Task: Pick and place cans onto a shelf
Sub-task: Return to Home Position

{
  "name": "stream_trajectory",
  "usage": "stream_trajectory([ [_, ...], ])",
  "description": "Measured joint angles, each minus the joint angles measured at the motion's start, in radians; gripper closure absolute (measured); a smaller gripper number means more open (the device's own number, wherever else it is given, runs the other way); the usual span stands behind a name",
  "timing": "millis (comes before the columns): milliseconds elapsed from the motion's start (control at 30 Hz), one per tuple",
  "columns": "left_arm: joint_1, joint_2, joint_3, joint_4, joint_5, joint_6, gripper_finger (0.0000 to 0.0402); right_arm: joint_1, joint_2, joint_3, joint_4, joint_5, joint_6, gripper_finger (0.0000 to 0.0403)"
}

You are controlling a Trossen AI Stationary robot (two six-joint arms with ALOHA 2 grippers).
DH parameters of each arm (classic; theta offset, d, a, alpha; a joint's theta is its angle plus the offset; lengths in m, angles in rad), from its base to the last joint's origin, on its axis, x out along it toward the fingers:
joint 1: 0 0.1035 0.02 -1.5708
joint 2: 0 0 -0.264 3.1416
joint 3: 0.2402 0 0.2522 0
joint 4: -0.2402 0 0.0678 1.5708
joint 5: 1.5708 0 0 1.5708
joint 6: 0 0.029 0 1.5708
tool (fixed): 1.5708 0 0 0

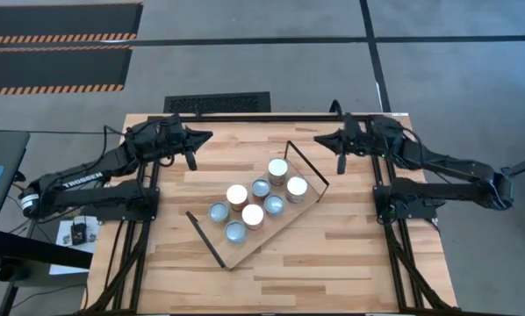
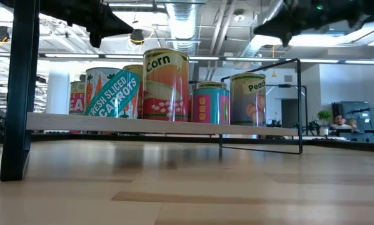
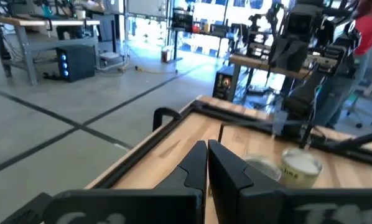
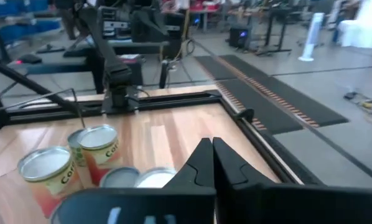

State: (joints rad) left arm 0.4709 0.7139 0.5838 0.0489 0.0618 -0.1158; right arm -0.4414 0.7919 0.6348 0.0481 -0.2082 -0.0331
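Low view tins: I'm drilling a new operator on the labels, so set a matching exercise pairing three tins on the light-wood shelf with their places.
Things:
1. orange cylindrical tin labelled Corn
2. cylindrical tin with slanted teal carrots banner
3. pale green cylindrical tin lettered Peac

Places:
A. beside the black wire bracket, towards the picture's right
B. nearest the picture's left
C. between the other two

Pairs: 1-C; 2-B; 3-A

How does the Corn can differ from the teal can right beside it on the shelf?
The Corn can stands taller than the teal can. The Corn can's label is orange and red; the teal can's is teal with pink. Both stand upright on the shelf.
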Motion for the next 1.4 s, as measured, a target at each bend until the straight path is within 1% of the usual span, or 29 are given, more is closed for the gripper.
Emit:
stream_trajectory([
  [167,0.0,-0.007,0.0,-0.057,0.006,0.031,0.0401,0.003,-0.158,-0.138,0.014,0.081,0.021,0.04],
  [333,0.0,-0.039,0.0,-0.123,0.065,0.029,0.0401,0.003,-0.307,-0.241,0.012,0.149,0.06,0.04],
  [400,-0.006,-0.071,-0.018,-0.109,0.07,0.029,0.0401,0.003,-0.372,-0.268,0.0,0.189,0.075,0.0399],
  [500,-0.012,-0.145,-0.103,-0.038,0.072,0.009,0.0401,0.002,-0.46,-0.293,-0.042,0.243,0.092,0.0398],
  [633,-0.011,-0.258,-0.214,0.026,0.09,-0.028,0.0402,0.001,-0.579,-0.316,-0.134,0.259,0.132,0.0399],
  [800,-0.012,-0.408,-0.292,-0.041,0.116,-0.035,0.0402,0.003,-0.707,-0.339,-0.232,0.259,0.139,0.0399],
  [900,-0.012,-0.498,-0.336,-0.058,0.094,-0.038,0.0401,0.003,-0.778,-0.379,-0.218,0.258,0.143,0.0399],
  [933,-0.012,-0.529,-0.352,-0.055,0.089,-0.043,0.0401,0.003,-0.793,-0.4,-0.207,0.259,0.148,0.04],
  [1067,-0.012,-0.645,-0.411,-0.061,0.038,-0.045,0.0401,0.01,-0.784,-0.483,-0.137,0.254,0.17,0.04],
  [1167,-0.012,-0.716,-0.431,-0.085,0.018,-0.026,0.0401,0.027,-0.792,-0.537,-0.082,0.235,0.184,0.0399],
  [1300,-0.012,-0.707,-0.437,-0.189,0.001,0.0,0.0401,0.058,-0.791,-0.604,-0.051,0.221,0.198,0.04],
  [1400,-0.012,-0.714,-0.446,-0.222,0.003,-0.032,0.0401,0.088,-0.787,-0.626,-0.014,0.21,0.214,0.0399],
])
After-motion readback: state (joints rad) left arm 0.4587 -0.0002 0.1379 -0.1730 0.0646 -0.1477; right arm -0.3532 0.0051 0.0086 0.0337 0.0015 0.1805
